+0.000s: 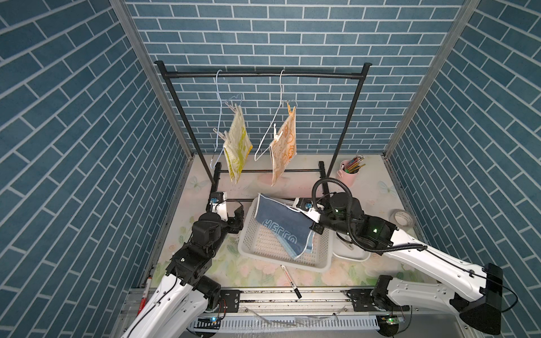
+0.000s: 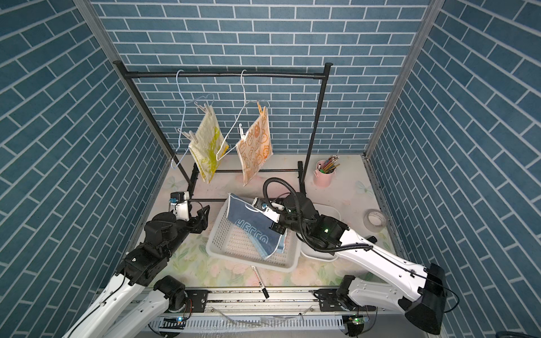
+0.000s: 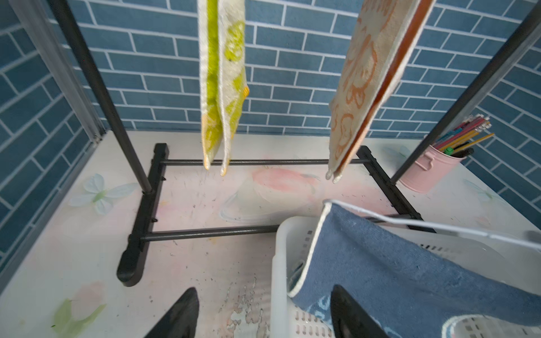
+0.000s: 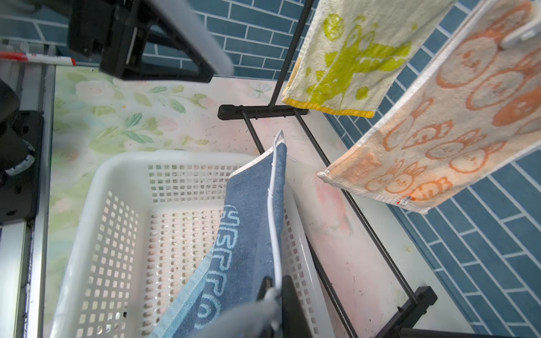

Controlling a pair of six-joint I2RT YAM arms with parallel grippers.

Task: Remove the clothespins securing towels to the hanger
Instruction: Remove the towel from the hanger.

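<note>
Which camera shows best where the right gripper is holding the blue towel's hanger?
The right wrist view: the hanger wire runs along the blue towel straight into the shut right gripper. In both top views the grip is small and partly hidden by the wrist. The left wrist view shows the wire above the towel, not the grip.

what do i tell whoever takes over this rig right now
Grippers: left gripper open, empty, beside the basket; right gripper shut on a hanger carrying the blue towel over the basket.
On the rack: yellow towel and orange towel, two pins each.
Done: none show on the blue towel.
Left: those four.
</note>
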